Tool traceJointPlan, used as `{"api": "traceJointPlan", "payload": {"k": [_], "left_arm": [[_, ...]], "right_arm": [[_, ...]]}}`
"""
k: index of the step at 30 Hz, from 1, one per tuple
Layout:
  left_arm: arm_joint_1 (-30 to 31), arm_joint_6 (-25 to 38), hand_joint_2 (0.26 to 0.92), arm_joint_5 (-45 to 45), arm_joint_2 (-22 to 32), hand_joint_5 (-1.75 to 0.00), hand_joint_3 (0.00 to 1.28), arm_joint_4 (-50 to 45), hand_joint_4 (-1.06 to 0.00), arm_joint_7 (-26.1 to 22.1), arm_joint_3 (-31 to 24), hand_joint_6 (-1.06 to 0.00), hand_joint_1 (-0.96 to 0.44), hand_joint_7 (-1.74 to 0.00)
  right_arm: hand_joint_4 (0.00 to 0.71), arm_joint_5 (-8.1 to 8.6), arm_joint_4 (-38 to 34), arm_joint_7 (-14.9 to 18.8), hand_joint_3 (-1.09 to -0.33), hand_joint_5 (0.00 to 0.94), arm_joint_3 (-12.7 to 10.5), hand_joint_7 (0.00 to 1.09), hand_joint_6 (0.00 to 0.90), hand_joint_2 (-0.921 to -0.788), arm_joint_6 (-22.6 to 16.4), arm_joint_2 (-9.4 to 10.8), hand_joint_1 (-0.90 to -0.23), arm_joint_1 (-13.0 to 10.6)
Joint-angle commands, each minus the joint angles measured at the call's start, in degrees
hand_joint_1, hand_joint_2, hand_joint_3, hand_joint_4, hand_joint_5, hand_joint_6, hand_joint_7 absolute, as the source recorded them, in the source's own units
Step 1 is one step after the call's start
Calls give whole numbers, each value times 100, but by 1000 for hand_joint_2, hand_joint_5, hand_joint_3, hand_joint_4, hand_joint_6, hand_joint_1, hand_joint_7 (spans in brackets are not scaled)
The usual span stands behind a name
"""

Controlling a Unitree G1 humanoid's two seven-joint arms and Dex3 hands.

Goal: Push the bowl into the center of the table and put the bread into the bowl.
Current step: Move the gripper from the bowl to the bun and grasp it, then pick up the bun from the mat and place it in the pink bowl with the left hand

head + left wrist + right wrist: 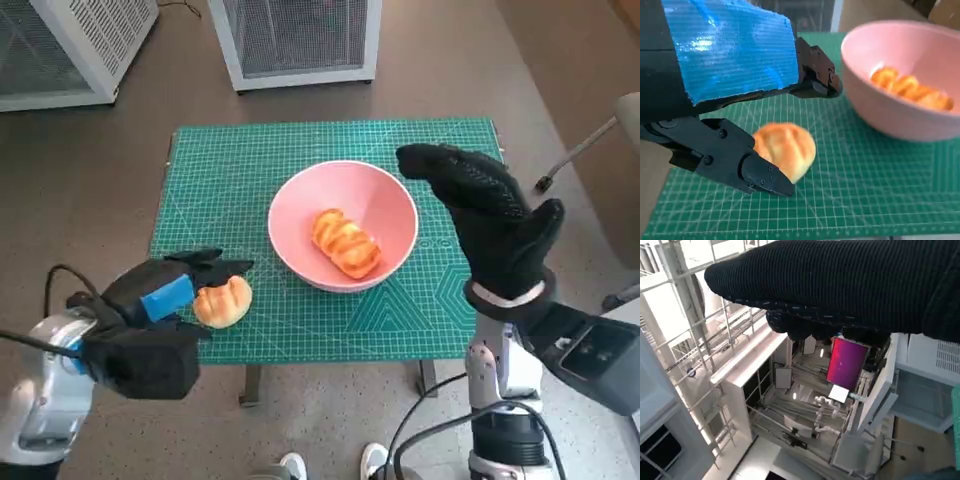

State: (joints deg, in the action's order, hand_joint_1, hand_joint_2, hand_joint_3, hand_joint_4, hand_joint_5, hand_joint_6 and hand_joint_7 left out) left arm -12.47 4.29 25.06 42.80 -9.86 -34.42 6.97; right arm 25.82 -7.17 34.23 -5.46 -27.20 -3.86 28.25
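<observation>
Left hand [165, 300] sat at the mat's [230, 160] near-left corner, fingers apart on either side of a bun [223, 301]. In the left wrist view the fingers [760, 177] bracketed the bun [785, 150] without clamping it; contact with the lower one looked possible, can't confirm. The bun rested on the mat, just left of the bowl [385, 195] and clear of it.

The bowl stood roughly mid-table, maybe a touch right of centre, so the push step read as done or nearly so. One bread [346, 243] already lay inside it, also visible in the left wrist view [912, 90].

Right hand [495, 225] hung raised to the right of the bowl, holding nothing. Fingers looked loosely extended, but whether apart or together I couldn't tell. The right wrist view showed only the glove [850, 285] and the room behind it.

Remaining, by my read: grip the bun, lift, drop it in the bowl.
</observation>
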Motion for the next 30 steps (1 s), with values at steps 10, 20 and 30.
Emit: {"api": "traceJointPlan", "payload": {"k": [10, 20, 30], "left_arm": [[-374, -33, 820, 520, -315, -35, 9, 984, -407, 380, 521, -544, -51, -60], [-426, -793, 913, 793, -353, -1053, 78, 1691, -667, 1348, 581, -623, 6, -1040], [-375, -1110, 920, 765, -212, -1206, 73, 1626, -706, 1437, 485, -609, 3, -1123]], "right_arm": [[521, -1, 120, -21, -529, 41, 23, 831, 75, -918, 174, -20, -376, -163], [520, 18, 181, -12, -522, 42, 23, 842, 79, -921, 239, -18, -374, -206], [533, 14, 200, -15, -521, 52, 26, 857, 85, -921, 285, -13, -372, -198]]}}
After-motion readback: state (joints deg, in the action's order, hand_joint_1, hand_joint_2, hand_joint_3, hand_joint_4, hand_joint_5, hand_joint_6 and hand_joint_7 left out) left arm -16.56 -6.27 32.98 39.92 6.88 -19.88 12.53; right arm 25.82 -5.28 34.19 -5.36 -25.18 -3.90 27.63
